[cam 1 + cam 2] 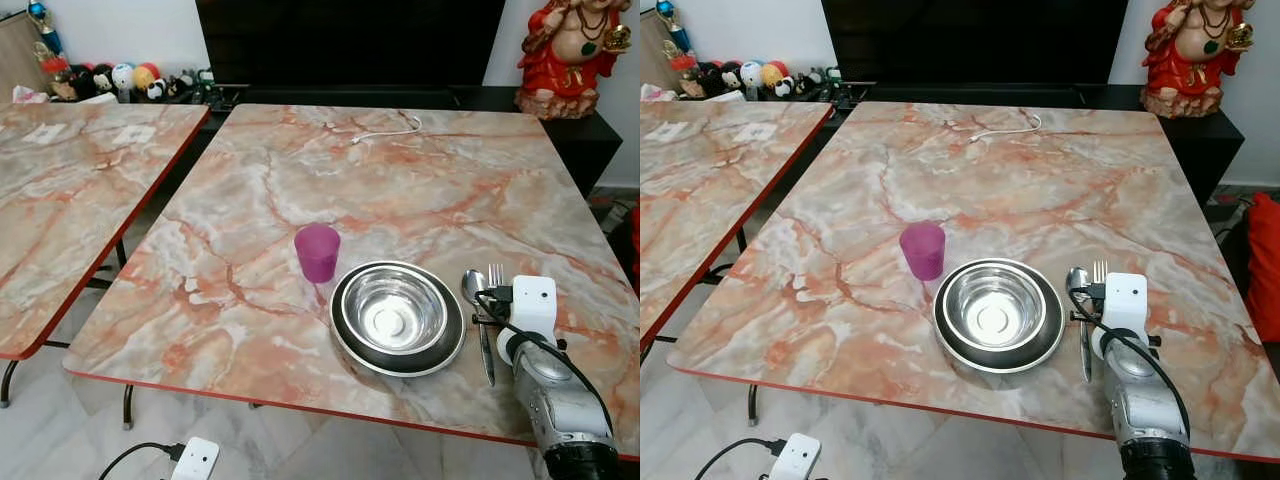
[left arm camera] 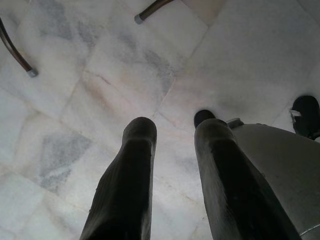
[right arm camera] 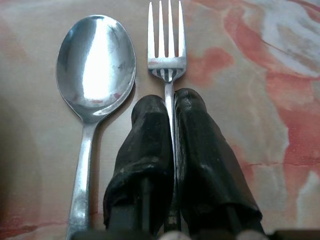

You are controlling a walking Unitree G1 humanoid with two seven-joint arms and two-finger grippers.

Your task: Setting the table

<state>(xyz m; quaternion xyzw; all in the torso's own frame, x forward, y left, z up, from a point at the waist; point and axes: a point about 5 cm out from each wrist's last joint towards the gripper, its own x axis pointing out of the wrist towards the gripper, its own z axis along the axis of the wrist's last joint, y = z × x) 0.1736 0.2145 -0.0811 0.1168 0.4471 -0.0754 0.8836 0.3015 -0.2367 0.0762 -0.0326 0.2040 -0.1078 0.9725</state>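
Polished pink-veined marble table [image 1: 300, 180]. Near front edge: round shiny steel bowl [image 1: 393, 312] nested on dark-rimmed steel plate [image 1: 348, 345]; translucent purple plastic cup [image 1: 317, 251] upright, just beside plate's rim. Beside plate: oval-bowled steel spoon [image 3: 95, 65] and four-tined steel fork [image 3: 166, 45], parallel, flat on marble. Right gripper [image 3: 170, 105] over table, matte black fingers [image 3: 147, 150] pinched on fork's slim handle. Left gripper [image 2: 172, 135] hanging over grey-veined white floor tiles [image 2: 75, 90], fingers parted, holding nothing.

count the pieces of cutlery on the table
2. A spoon lies just right of the steel bowl, and a fork lies beside it on the far side, its handle between the right gripper fingers. None seem hidden.
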